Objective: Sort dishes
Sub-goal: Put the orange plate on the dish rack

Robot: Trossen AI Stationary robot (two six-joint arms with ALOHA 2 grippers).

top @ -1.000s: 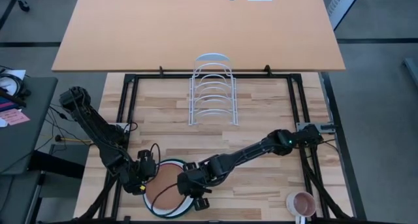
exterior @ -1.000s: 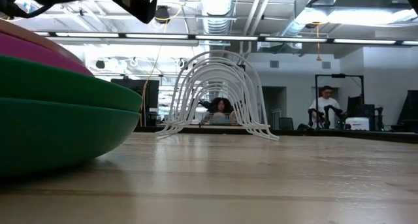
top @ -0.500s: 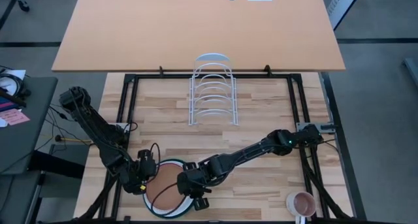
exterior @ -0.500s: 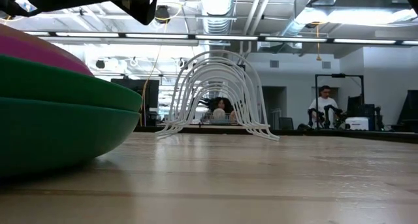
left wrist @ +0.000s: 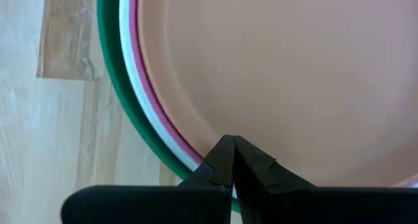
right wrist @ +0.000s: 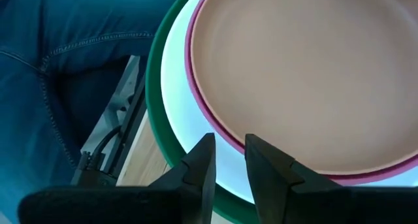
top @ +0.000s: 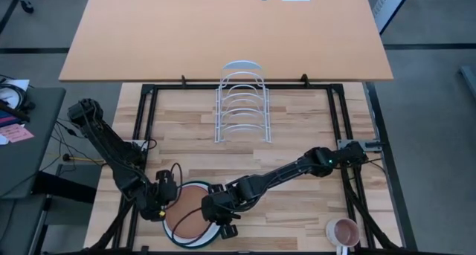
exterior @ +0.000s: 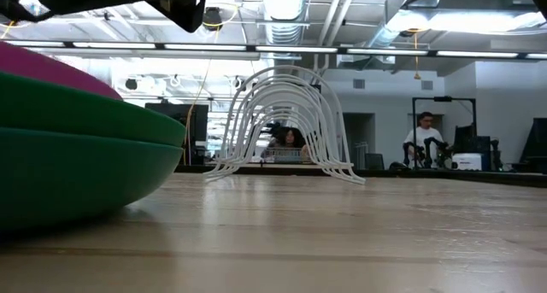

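The dishes lie stacked near the table's front edge. The terracotta plate [top: 186,213] is on top, then the pink plate [right wrist: 215,136], the white plate [right wrist: 179,87] and the dark green plate [exterior: 77,156] at the bottom. My left gripper [left wrist: 230,145] is shut, with its tips at the stack's left rim. My right gripper [right wrist: 228,155] stands at the stack's right rim, slightly open, its fingers over the white plate with the pink rim showing in the gap. My left gripper's shut fingertips [left wrist: 224,152] slant down from the table's left onto the rims of the top plates [left wrist: 204,152]; I cannot tell whether they touch. My right gripper's fingers [right wrist: 204,160] slant down over the white plate's rim [right wrist: 189,142]; I cannot tell whether they touch.
A white wire rack [top: 242,102] stands at the far middle of the table. A small pink mug [top: 344,231] sits at the near right corner. A person in blue jeans [right wrist: 59,67] stands close to the table's front edge beside the stack.
In the low view the terracotta plate's edge has sunk out of sight. Both arms have kept still.
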